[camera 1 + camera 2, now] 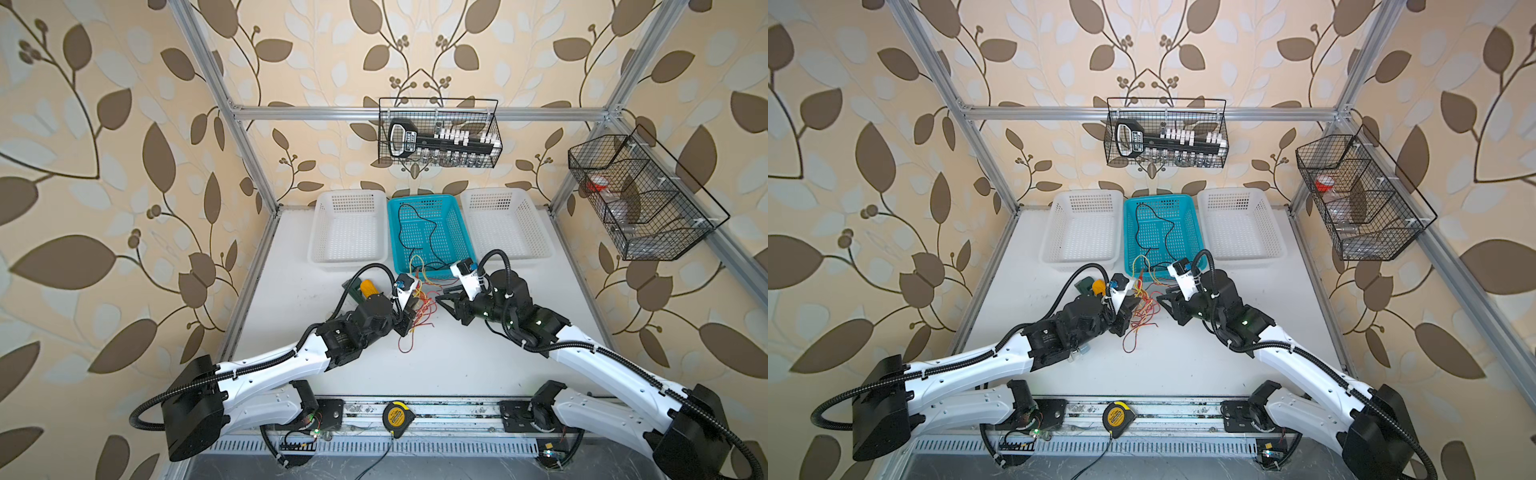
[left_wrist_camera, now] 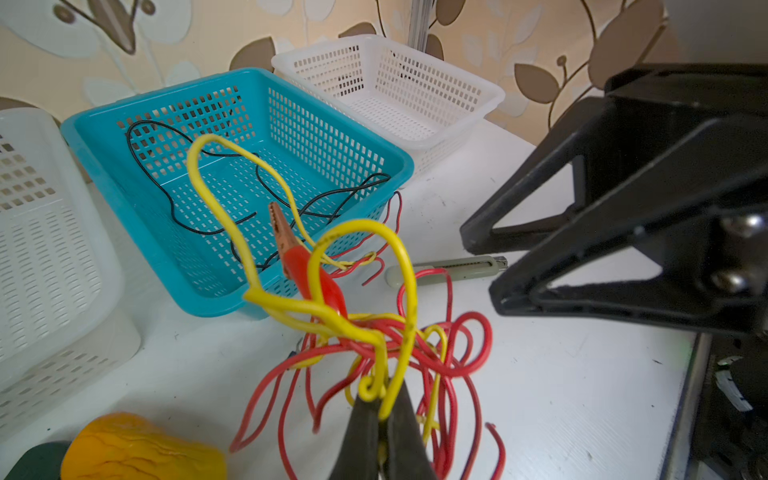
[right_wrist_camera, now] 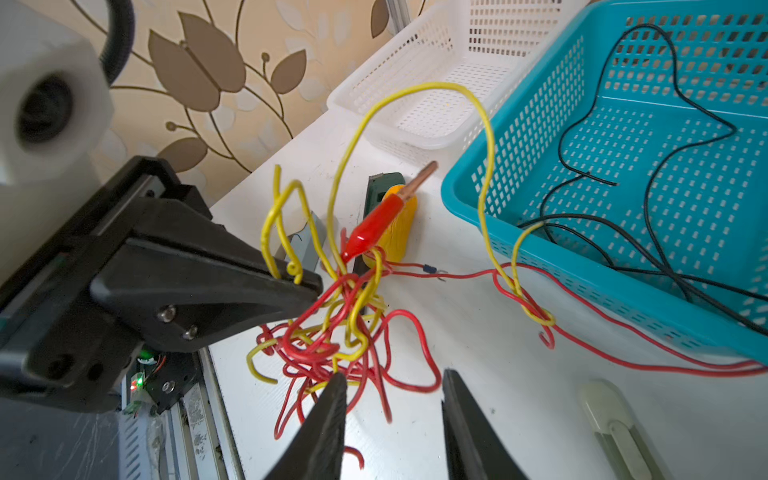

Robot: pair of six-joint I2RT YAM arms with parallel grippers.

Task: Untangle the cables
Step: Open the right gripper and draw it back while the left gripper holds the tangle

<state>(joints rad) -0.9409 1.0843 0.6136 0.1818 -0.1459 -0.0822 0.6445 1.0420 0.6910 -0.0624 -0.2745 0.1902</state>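
Note:
A tangle of red and yellow cables [image 1: 419, 309] [image 1: 1142, 313] hangs just above the white table between my two grippers. My left gripper [image 2: 382, 399] is shut on a yellow cable [image 2: 405, 316] and holds the bundle up; its black fingers [image 3: 291, 286] show in the right wrist view too. A red alligator clip [image 2: 307, 270] [image 3: 374, 232] sticks out of the knot. My right gripper [image 3: 392, 374] [image 1: 442, 299] stands open right beside the tangle with nothing held between its fingers. A black cable [image 1: 432, 232] [image 2: 166, 199] lies loose in the teal basket [image 1: 392, 237].
Two white baskets [image 1: 349, 228] [image 1: 507, 224] flank the teal one at the back. A yellow and green object [image 1: 365, 289] lies left of the tangle, a beige utility knife [image 3: 615, 424] to its right. A tape measure [image 1: 395, 415] sits on the front rail.

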